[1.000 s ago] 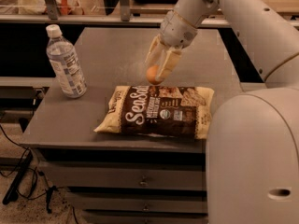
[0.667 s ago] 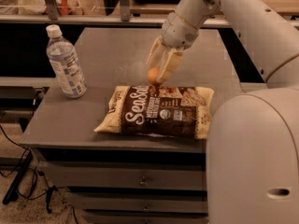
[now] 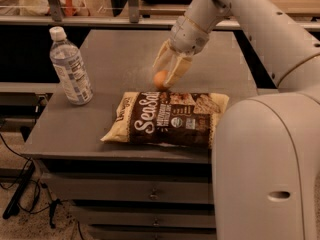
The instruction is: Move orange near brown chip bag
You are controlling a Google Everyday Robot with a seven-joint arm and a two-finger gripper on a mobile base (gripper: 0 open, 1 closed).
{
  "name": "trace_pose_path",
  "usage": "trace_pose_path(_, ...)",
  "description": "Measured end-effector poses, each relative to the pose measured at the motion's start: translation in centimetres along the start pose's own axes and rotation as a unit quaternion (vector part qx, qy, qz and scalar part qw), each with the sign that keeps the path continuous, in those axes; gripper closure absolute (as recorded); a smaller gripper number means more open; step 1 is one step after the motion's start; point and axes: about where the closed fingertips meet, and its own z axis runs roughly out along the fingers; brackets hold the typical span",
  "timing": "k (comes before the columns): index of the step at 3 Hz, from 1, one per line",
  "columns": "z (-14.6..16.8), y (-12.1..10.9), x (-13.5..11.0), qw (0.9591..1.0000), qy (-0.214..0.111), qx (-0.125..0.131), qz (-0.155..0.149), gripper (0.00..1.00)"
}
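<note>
Biggest thing in shot is the robot's own arm [image 3: 260,29]. It comes in from the right and reaches down over the middle of the table [image 3: 120,49], a grey top with drawers [image 3: 150,194] under it.

The bag [image 3: 167,119] lies flat near the front edge, brown middle facing up, with its long side running left to right. The bottle [image 3: 70,69] stands upright at the left, well apart from the bag, and it isn't part of this job as far as I can see.

The gripper [image 3: 163,81] hangs just behind the bag's far edge, pointing down. Its two pale fingers [image 3: 176,70] are opening around the orange [image 3: 160,79], one on each side. So the orange is being let go, low down and right at the bag's back edge, roughly mid-length. I honestly can't tell if it's touching the bag.

Where that leaves the task, as I read it: the carrying part is basically done, since the orange is already about as near the bag as you'd want. What's left is finishing letting go and pulling the arm clear. One thing I'd watch: it's round, so once released it could roll off, though with the bag right there it'll probably just nudge into it.
</note>
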Motion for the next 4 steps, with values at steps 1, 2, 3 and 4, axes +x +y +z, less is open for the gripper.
trace_pose_path(1, 0.41, -0.53, -0.02, 1.0000, -0.002, -0.002, -0.006, 0.12)
trace_pose_path(2, 0.83, -0.87, -0.11, 0.9999, -0.004, -0.006, -0.010, 0.00)
trace_pose_path(3, 1.19, -1.14, -0.27, 0.9998, -0.004, -0.010, -0.014, 0.00)
trace_pose_path(4, 0.40, -1.31, -0.41, 0.9998, 0.005, -0.003, -0.016, 0.00)
